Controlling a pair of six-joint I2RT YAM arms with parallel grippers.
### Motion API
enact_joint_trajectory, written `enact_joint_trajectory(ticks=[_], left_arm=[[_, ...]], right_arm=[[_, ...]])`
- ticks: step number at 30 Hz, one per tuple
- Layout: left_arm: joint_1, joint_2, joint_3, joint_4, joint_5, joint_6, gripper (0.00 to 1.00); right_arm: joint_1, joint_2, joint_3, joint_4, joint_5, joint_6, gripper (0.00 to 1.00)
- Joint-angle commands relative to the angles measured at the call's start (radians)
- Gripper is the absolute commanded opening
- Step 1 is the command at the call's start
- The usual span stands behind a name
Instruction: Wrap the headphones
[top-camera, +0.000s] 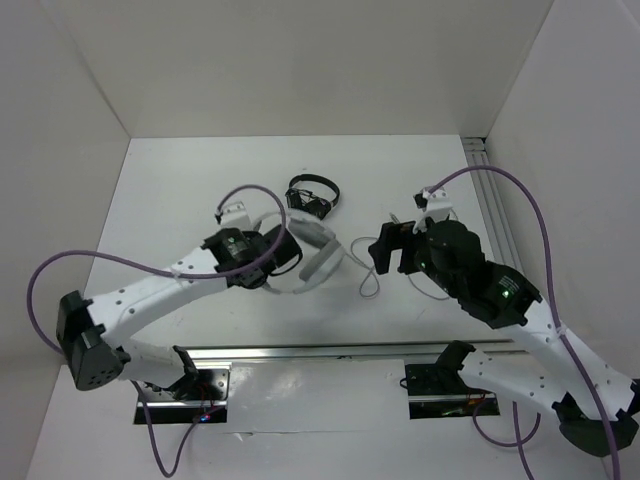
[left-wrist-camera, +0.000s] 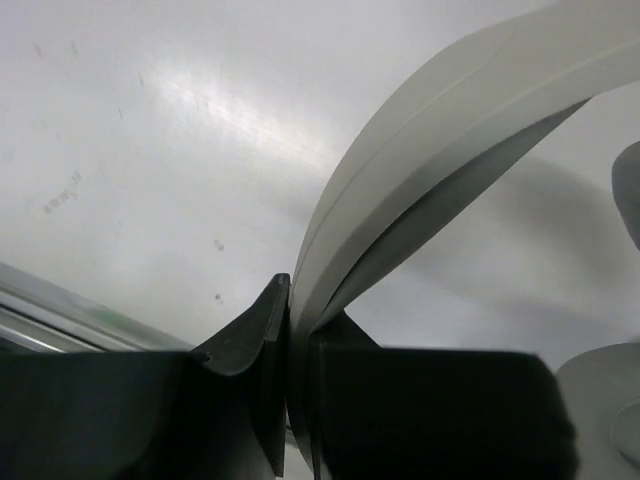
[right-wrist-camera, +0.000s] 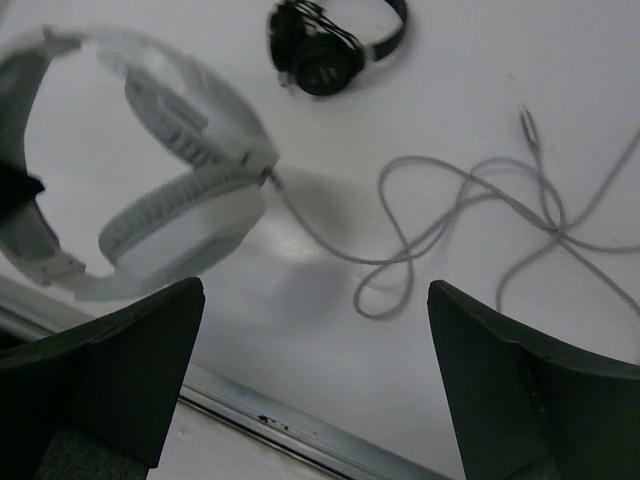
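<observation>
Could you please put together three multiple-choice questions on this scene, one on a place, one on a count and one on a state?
1. Where do the black headphones lie relative to the white headphones?
A nearer the arm bases
B stacked on top of them
C farther from the arm bases

2. How many pairs of headphones are in view?
A one
B two
C three

3. How is the left gripper?
A shut on the white pair's headband
B open above the table
C shut on a cable plug

Answers:
1 C, the top view shows the black pair beyond the white one.
2 B, one white pair and one black pair.
3 A, its wrist view shows both fingers pressed against the headband.
</observation>
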Motion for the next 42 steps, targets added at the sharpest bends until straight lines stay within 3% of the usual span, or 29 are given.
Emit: enact_joint_trajectory(ticks=[1,2,6,9,14,22,24,29,30,33,36,39,41,42], left_arm=[[0.004,-0.077,0.356,-0.249,-0.213,0.142,0.0],[0.021,-0.077,0.357,-0.249,-0.213,0.201,0.0],[0.061,-0.077,0.69,-0.201,-0.199,0.478,0.0],[0.119,-0.056,0.817,-0.147,-0.116,0.689,0.0],[0.245,-0.014,1.021,-0.124,0.074,0.819,0.0],[0.375,-0.048,1.032,-0.091,0.237,0.872,0.0],[0.404,-0.069,1.032,-0.091,0.26,0.872,0.0],[0.426,-0.079,1.032,-0.091,0.26,0.881,0.0],[0.426,-0.079,1.023,-0.091,0.26,0.881,0.0],[0.435,-0.088,1.013,-0.081,0.26,0.863,0.0],[0.454,-0.088,0.987,-0.059,0.26,0.853,0.0],[0.463,-0.097,0.957,-0.038,0.26,0.844,0.0],[0.463,-0.097,0.899,0.011,0.26,0.891,0.0],[0.463,-0.106,0.865,0.034,0.216,0.907,0.0]], right_arm=[[-0.004,-0.097,-0.06,0.223,-0.23,-0.073,1.0],[-0.004,-0.098,-0.079,0.262,-0.27,-0.086,1.0],[-0.004,-0.165,-0.169,0.44,-0.381,-0.122,1.0],[-0.004,-0.174,-0.235,0.593,-0.411,-0.167,1.0],[-0.004,-0.105,-0.312,0.837,-0.387,-0.24,1.0],[-0.024,0.184,-0.251,0.988,-0.497,-0.284,1.0],[-0.052,0.217,-0.263,1.052,-0.548,-0.274,0.96],[-0.159,0.304,-0.324,1.153,-0.713,-0.196,0.69],[-0.159,0.304,-0.368,1.208,-0.742,-0.184,0.69],[-0.187,0.304,-0.435,1.299,-0.769,-0.144,0.56],[-0.196,0.344,-0.435,1.322,-0.802,-0.132,0.29],[-0.196,0.356,-0.424,1.289,-0.79,-0.132,0.03],[-0.196,0.32,-0.398,1.209,-0.748,-0.171,0.0],[-0.181,0.294,-0.369,1.108,-0.643,-0.19,0.0]])
